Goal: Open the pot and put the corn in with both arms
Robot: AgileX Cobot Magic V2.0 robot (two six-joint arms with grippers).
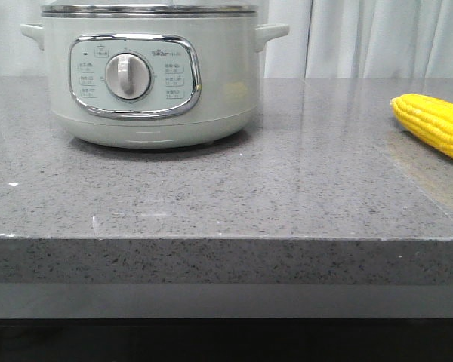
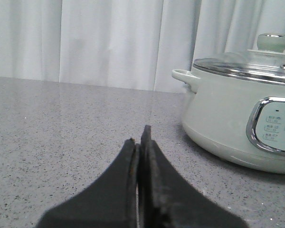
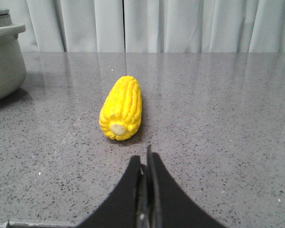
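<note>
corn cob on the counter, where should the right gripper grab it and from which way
Probably across the middle of the bright yellow corn cob, coming down from above. It lies flat on the speckled grey stone counter with its pale cut end facing the shut right gripper, so its rounded long sides are free for the fingers to close on. The gripper would need to open first.

Pot (image 1: pixel 151 75) left on counter (image 1: pixel 287 188); corn (image 1: pixel 435 124) right
</note>
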